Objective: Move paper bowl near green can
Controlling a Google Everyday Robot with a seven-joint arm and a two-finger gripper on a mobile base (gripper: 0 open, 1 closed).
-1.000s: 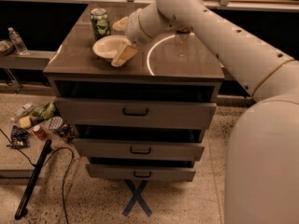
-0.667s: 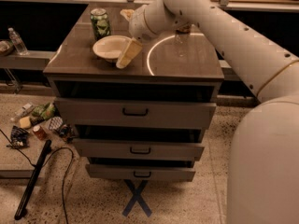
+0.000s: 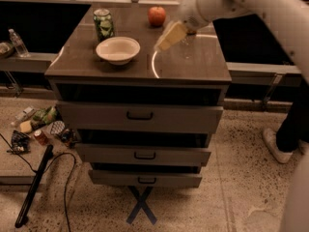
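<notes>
The off-white paper bowl (image 3: 118,49) sits upright on the brown cabinet top (image 3: 188,66), left of centre. The green can (image 3: 104,24) stands upright just behind it and slightly left, a small gap apart. My gripper (image 3: 166,38) hangs above the cabinet top to the right of the bowl, clear of it and holding nothing. My white arm reaches in from the upper right.
A red apple (image 3: 156,16) sits at the back of the top, right of the can. Three drawers (image 3: 140,115) face me below. A water bottle (image 3: 18,42) stands on a ledge at left. Clutter and a cable (image 3: 36,132) lie on the floor at left; a person's shoe (image 3: 275,146) is at right.
My gripper has come away from the bowl's right rim and moved right and up. The bowl stays on the top beside the green can.
</notes>
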